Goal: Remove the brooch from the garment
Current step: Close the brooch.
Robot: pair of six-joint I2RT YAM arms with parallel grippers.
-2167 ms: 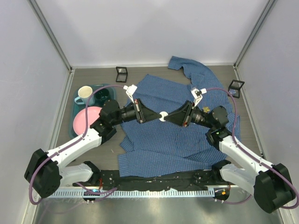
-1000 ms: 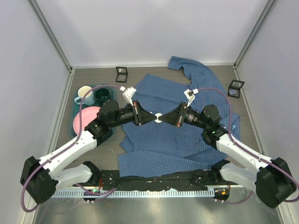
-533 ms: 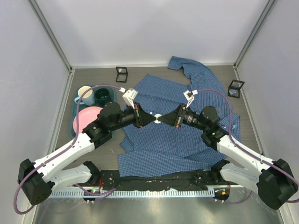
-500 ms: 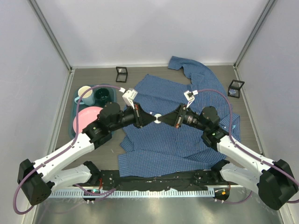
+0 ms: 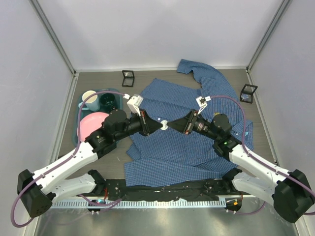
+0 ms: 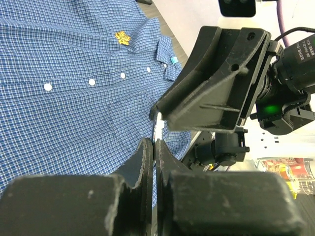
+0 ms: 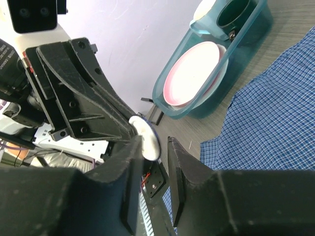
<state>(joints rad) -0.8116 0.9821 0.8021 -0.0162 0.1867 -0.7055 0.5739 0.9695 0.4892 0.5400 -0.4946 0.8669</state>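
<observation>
Garment: the blue checked shirt (image 5: 162,152) is lying spread front-up on the table, with the hem toward the left and the collar (image 6: 166,58) toward the far right. Its long axis is running hem to collar, and the row of white buttons (image 6: 91,81) is following that line.
Left gripper (image 6: 154,145): hovering above the middle of the shirt, with fingers all but closed and pinching a thin white edge between the tips.
Right gripper (image 7: 155,142): meeting the left one tip to tip, with jaws narrowly parted around the same white piece. Whether both fingers are pressing on it cannot be told.
White disc (image 7: 146,139): small and round, hanging between the two grippers clear of the cloth. What it is cannot be determined.
Brooch (image 6: 122,37): small, gold and leaf-like, sitting on the shirt front near the collar and to one side of the button row, well apart from both grippers. It is only just showing in the top view.
Brooch axis: appearing to run slightly diagonally in the left wrist view. Which way it is pointing is too small to tell.
Handling (judgement): the brooch is reading as light, rigid and smooth-edged, on cloth that is soft and will be lifting with any pull. One gripper should be taking the brooch by its rim while the other is pinning the fabric just beside it.
</observation>
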